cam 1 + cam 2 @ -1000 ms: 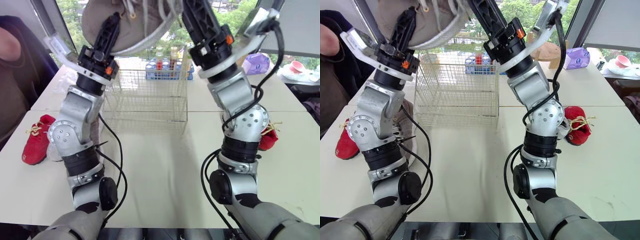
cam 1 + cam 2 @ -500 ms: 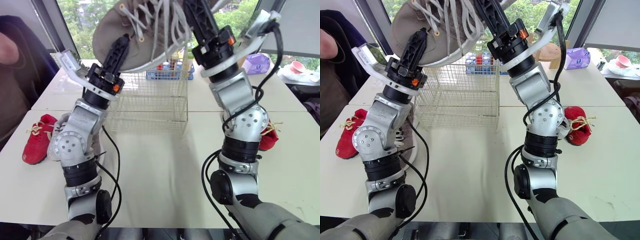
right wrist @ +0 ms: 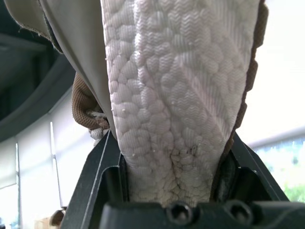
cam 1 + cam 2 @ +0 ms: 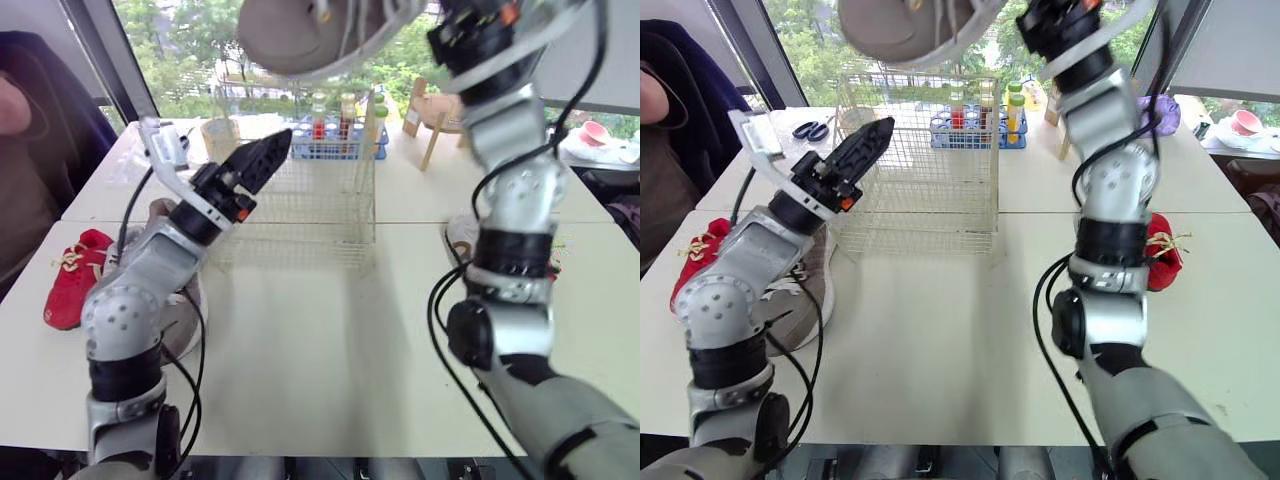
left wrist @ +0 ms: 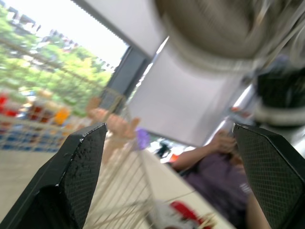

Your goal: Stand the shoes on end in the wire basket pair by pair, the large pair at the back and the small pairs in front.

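Observation:
A large tan shoe [image 4: 305, 28] hangs high above the wire basket [image 4: 300, 205]. My right gripper [image 3: 172, 138] is shut on it, with the white knobbly sole [image 3: 176, 71] wedged between both fingers. My left gripper [image 4: 266, 160] has lowered to the basket's front left corner. It is open, its fingers [image 5: 81, 162] wide apart with nothing between them. The second large tan shoe [image 4: 805, 285] lies on the table beside my left arm. A small red shoe [image 4: 70, 290] lies at the far left. Another red shoe [image 4: 1162, 255] lies behind my right arm.
A blue rack of tubes [image 4: 335, 140] stands behind the basket, and scissors [image 4: 812, 128] lie at the back left. A person [image 4: 25, 150] sits at the table's left side. A wooden stand [image 4: 432, 110] and a purple bag [image 4: 1167, 108] are at the back right.
My left gripper has let go of the large shoe, opened and dropped down toward the basket. My right arm has lifted the shoe higher on its own.

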`<state>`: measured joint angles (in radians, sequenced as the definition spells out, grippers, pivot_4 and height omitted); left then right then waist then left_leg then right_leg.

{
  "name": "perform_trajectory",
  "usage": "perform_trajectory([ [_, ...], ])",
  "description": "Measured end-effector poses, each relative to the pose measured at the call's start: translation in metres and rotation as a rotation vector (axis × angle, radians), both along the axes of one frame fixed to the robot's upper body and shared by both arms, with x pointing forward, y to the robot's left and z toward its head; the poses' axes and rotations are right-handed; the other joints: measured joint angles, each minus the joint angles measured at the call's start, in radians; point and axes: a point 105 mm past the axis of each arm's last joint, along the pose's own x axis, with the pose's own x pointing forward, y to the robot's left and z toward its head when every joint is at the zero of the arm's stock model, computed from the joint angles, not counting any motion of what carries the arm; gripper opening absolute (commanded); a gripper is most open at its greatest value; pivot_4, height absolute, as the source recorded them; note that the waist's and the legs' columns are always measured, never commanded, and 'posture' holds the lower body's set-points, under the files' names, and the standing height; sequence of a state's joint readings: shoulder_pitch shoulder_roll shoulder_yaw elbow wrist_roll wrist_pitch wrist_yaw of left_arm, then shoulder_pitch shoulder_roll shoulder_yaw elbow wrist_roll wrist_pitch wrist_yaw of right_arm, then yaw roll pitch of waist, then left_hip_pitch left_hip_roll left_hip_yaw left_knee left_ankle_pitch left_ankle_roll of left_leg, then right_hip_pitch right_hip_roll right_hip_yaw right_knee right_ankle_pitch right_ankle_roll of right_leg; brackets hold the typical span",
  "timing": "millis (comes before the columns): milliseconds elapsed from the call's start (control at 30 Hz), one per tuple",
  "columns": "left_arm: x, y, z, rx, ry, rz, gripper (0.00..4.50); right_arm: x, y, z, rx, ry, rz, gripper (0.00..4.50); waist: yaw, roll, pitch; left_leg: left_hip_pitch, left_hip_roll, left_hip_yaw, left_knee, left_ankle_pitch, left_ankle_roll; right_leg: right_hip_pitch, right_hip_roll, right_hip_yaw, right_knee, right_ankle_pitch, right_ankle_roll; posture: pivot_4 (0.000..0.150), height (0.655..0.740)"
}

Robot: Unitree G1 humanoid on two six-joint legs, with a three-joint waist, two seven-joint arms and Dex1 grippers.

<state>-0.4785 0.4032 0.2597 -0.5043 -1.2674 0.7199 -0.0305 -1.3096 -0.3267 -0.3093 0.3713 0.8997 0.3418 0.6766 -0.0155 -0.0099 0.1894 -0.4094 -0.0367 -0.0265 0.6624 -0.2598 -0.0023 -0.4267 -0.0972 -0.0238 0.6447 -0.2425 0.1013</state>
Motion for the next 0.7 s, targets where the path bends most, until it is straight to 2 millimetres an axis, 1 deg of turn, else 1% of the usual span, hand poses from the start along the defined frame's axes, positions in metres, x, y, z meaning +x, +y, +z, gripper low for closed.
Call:
perform_trajectory([
  [67, -0.013, 0.002, -0.003, 0.058, -0.002, 0.034, 4.48, 0.004, -0.005, 0.012, -0.096, -0.076, -0.038, 1.66, 0.0, 0.0, 0.0, 0.0, 0.0, 0.0, -0.001, 0.0, 0.0, 0.0, 0.0, 0.0, -0.001, 0.0, 0.0, 0.15, 0.74],
  [100, -0.017, 0.005, -0.003, 0.081, -0.004, 0.051, 4.48, 0.005, -0.004, 0.015, -0.132, -0.11, -0.046, 1.66, -0.003, 0.0, 0.0, 0.0, 0.001, 0.0, -0.001, 0.0, 0.0, 0.0, 0.0, 0.0, -0.001, 0.0, 0.0, 0.15, 0.74],
  [167, -0.028, 0.01, -0.005, 0.136, -0.006, 0.075, 4.48, 0.012, 0.003, 0.013, -0.228, -0.162, -0.071, 1.66, -0.009, 0.0, 0.0, 0.002, 0.001, 0.001, -0.002, 0.0, 0.0, 0.0, 0.0, 0.001, 0.0, 0.0, -0.001, 0.15, 0.74],
  [267, -0.041, 0.014, -0.02, 0.196, 0.048, 0.062, 4.48, 0.028, 0.016, -0.004, -0.392, -0.18, -0.12, 1.66, -0.009, 0.0, 0.0, 0.002, 0.001, 0.001, -0.002, 0.0, 0.0, 0.0, 0.0, 0.003, 0.0, 0.0, -0.001, 0.15, 0.74],
  [333, -0.046, 0.016, -0.032, 0.225, 0.093, 0.053, 4.48, 0.036, 0.021, -0.019, -0.47, -0.167, -0.12, 1.66, -0.003, 0.001, 0.0, 0.001, 0.001, 0.001, -0.002, 0.0, 0.0, 0.0, 0.0, 0.003, -0.001, 0.0, -0.001, 0.15, 0.74],
  [433, -0.051, 0.023, -0.042, 0.246, 0.13, 0.06, 4.48, 0.044, 0.03, -0.036, -0.573, -0.155, -0.124, 1.66, 0.004, 0.001, 0.001, 0.0, 0.0, 0.001, -0.002, 0.0, 0.0, 0.0, -0.001, 0.004, -0.003, 0.0, -0.001, 0.15, 0.74],
  [500, -0.054, 0.026, -0.046, 0.254, 0.145, 0.065, 4.48, 0.048, 0.032, -0.043, -0.634, -0.15, -0.149, 1.66, 0.004, 0.001, 0.001, 0.0, 0.0, 0.001, -0.002, -0.001, 0.0, 0.0, -0.001, 0.004, -0.004, 0.0, -0.001, 0.15, 0.74],
  [700, -0.059, 0.027, -0.046, 0.253, 0.135, 0.064, 4.48, 0.06, 0.026, -0.06, -0.715, -0.09, -0.202, 1.66, 0.001, 0.001, 0.001, 0.0, 0.0, 0.001, -0.009, 0.001, -0.003, 0.0, 0.0, 0.004, -0.011, 0.002, -0.004, 0.15, 0.74],
])
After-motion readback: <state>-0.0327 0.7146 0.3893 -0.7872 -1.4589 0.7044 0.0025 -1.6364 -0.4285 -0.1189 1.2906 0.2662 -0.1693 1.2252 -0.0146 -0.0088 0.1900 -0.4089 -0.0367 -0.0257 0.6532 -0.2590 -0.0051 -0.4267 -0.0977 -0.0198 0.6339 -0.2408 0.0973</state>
